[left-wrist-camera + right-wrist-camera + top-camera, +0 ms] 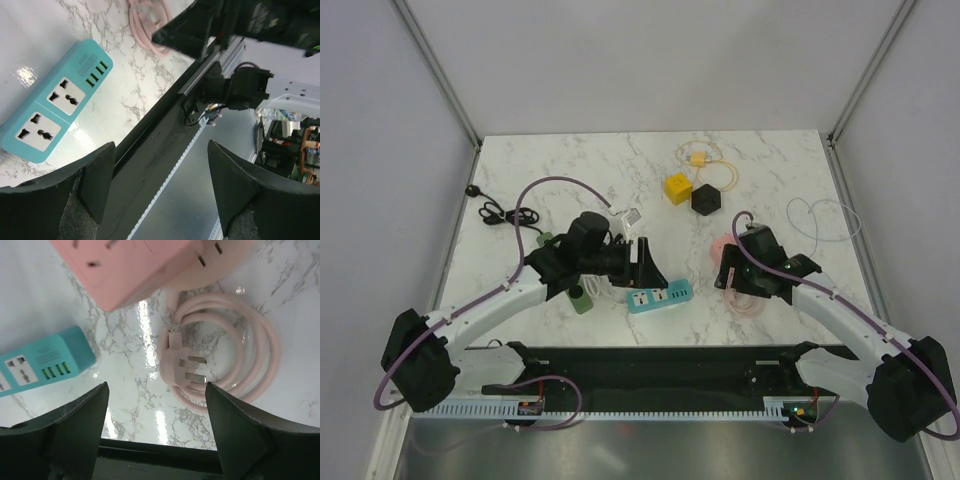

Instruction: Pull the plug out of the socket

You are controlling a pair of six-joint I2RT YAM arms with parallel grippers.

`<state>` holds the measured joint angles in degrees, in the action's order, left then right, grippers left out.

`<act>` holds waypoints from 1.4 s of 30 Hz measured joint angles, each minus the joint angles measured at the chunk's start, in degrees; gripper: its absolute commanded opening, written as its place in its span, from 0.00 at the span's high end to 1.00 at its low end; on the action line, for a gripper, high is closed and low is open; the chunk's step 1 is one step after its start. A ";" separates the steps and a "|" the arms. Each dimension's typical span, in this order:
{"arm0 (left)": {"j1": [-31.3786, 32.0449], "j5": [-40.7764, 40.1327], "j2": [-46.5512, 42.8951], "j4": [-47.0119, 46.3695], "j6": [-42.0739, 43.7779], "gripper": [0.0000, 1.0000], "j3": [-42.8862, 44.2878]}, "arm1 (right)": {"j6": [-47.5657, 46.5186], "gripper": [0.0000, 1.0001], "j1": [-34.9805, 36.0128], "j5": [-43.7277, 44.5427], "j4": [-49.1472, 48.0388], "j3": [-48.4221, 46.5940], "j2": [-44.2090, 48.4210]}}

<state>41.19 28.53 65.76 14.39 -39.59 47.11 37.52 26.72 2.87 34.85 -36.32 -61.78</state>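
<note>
The right gripper (156, 390) is seen with fingers spread wide, nothing clamped. The pale pink plastic plug (187, 371) is found just beyond the fingertips, prongs up, ringed by its coiled pink cable (260, 355), clear of the pink socket block (135, 265). The left gripper (161, 145) is likewise parted and empty, and the teal rectangular power strip (55, 100) is spotted beyond one finger.

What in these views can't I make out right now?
Top view: pink socket mostly hidden under the right arm.
Right wrist: that socket cut off by the top edge.
Right wrist: teal strip cut off by the left edge.
Top view: green item by left arm, too small.
</note>
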 measured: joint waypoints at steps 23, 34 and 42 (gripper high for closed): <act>16.70 -24.17 32.24 -23.47 24.30 0.15 12.41 | -8.00 0.10 -17.68 -6.67 5.51 -17.14 1.70; 16.76 -25.92 45.05 -26.12 36.44 0.14 25.75 | -11.06 0.09 -17.75 -9.55 5.51 -17.40 2.49; 16.81 -27.45 49.18 -26.01 41.72 0.14 29.22 | -11.54 0.07 -18.34 -8.59 6.16 -17.40 4.09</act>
<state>58.00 1.08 114.93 -11.62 2.13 76.34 25.98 8.38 -5.72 41.01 -53.71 -57.69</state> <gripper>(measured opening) 0.852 0.926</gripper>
